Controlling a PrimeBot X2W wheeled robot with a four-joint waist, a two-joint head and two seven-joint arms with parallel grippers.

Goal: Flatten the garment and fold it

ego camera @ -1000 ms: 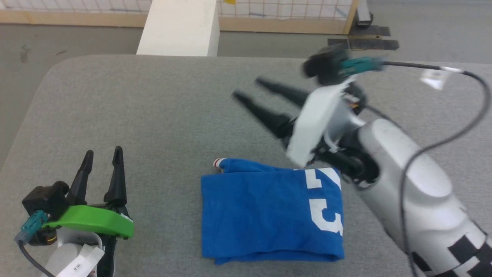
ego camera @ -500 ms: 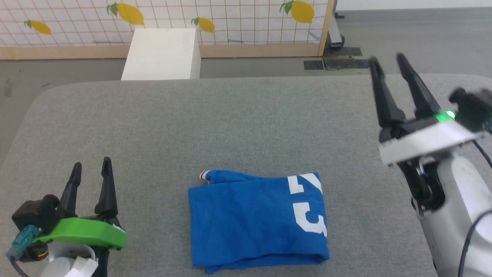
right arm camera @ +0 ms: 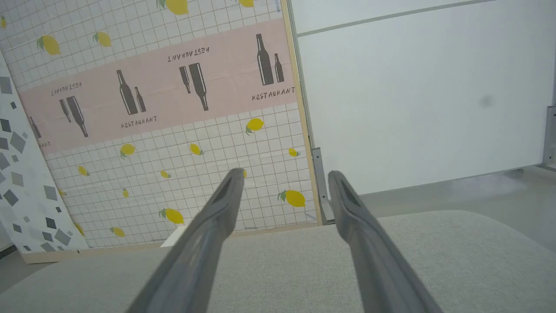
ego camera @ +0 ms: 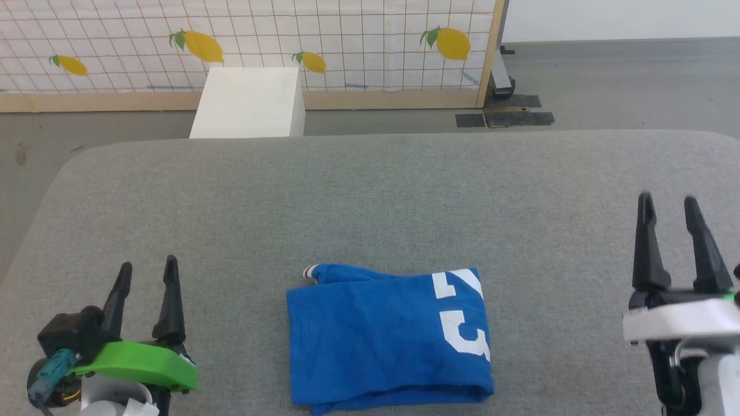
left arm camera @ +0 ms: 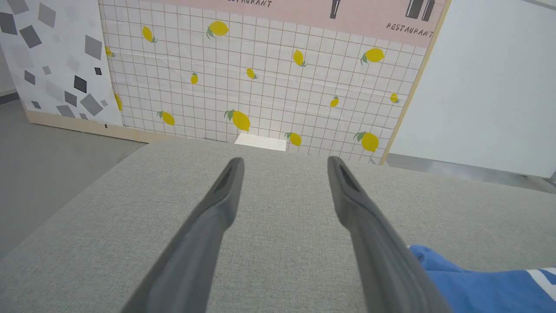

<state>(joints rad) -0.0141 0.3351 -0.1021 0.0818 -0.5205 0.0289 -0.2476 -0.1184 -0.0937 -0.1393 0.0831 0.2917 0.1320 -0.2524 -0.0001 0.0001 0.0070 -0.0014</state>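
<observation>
The garment (ego camera: 387, 335), a bright blue T-shirt with white lettering, lies folded into a compact rectangle near the front middle of the grey table (ego camera: 370, 196). A bit of red-striped white trim (ego camera: 310, 271) pokes out at its far left corner. A blue corner of the garment (left arm camera: 478, 282) shows at the lower right of the left wrist view. My left gripper (ego camera: 147, 268) rests at the lower left, open and empty, well left of the shirt. My right gripper (ego camera: 668, 202) stands at the lower right, open and empty, clear of the shirt.
A white box (ego camera: 248, 104) stands on the floor beyond the table's far edge. Behind it runs a lemon-patterned partition (ego camera: 260, 46) with a wooden base. Dark floor plates (ego camera: 509, 118) lie at the far right.
My right arm has swung away from above the shirt to the right and drawn back to the lower right. The camera has tilted up. The shirt and left gripper stay put.
</observation>
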